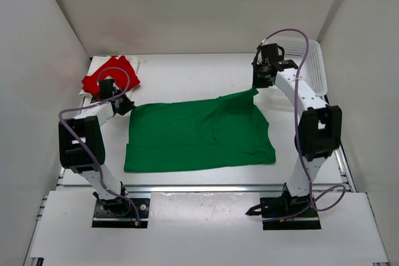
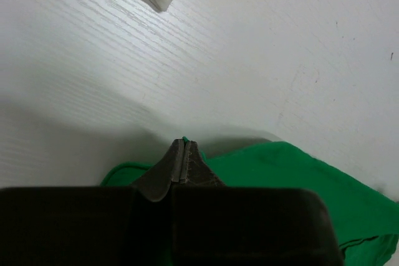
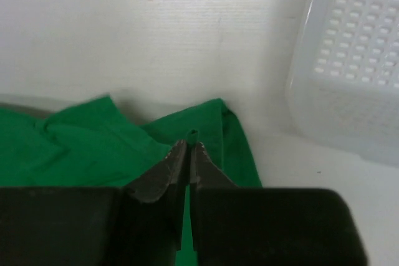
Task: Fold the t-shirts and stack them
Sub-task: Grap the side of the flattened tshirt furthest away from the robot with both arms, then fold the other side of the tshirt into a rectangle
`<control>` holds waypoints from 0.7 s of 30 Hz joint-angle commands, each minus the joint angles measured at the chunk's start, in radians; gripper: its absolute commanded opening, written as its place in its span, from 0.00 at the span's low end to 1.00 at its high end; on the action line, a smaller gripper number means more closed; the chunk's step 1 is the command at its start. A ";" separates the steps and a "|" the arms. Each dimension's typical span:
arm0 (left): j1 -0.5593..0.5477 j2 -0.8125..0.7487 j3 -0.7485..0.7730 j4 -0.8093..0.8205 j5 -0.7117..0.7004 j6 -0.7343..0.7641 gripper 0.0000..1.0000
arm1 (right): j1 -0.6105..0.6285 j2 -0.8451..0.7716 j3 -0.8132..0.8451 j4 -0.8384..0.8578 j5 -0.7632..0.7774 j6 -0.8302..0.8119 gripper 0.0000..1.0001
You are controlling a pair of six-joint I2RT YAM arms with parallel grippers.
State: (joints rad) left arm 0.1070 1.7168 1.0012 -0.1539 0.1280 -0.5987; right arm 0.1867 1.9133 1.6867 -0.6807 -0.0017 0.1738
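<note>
Left end effector is clenched on the green t-shirt, its two fingers pressed together with a sliver of green cloth showing at their tips in the left wrist view. It grips the shirt's far-left corner, at about 10 o'clock on the shirt. Right end effector is clenched too, pinching the far-right corner at about 1 o'clock. Its wrist view shows a thin strip of green caught between the closed fingertips, with folds of cloth bunched just below.

The desk is white and fills the floor of a white-walled enclosure. The green t-shirt is the largest thing on it, spread almost flat over the middle, nearer the 6 o'clock edge than the 12 o'clock one. Its near edge lies straight, and its far-right corner is drawn up into a peak toward the right end effector.

A white mesh basket stands at about 2 o'clock on the desk, just beside the right end effector and apart from the green cloth.

At about 10 o'clock lies the red t-shirt, folded small and resting on the cream-white t-shirt, whose pale edges show around it; the pile sits just beyond the left end effector
</note>
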 commanded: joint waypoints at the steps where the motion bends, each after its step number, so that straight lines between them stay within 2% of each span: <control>1: 0.014 -0.098 -0.006 -0.035 0.033 0.028 0.00 | 0.019 -0.127 -0.181 0.049 -0.024 0.018 0.00; 9: 0.048 -0.213 -0.094 -0.041 0.054 0.030 0.00 | 0.026 -0.408 -0.550 0.136 0.000 0.044 0.00; 16: 0.146 -0.365 -0.246 -0.009 0.166 -0.039 0.00 | 0.031 -0.583 -0.743 0.156 0.048 0.096 0.00; 21: 0.154 -0.431 -0.331 0.008 0.191 -0.053 0.00 | 0.034 -0.712 -0.875 0.153 0.039 0.142 0.00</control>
State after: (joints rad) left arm 0.2573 1.3304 0.6941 -0.1772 0.2726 -0.6365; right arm 0.2157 1.2648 0.8627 -0.5606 0.0185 0.2684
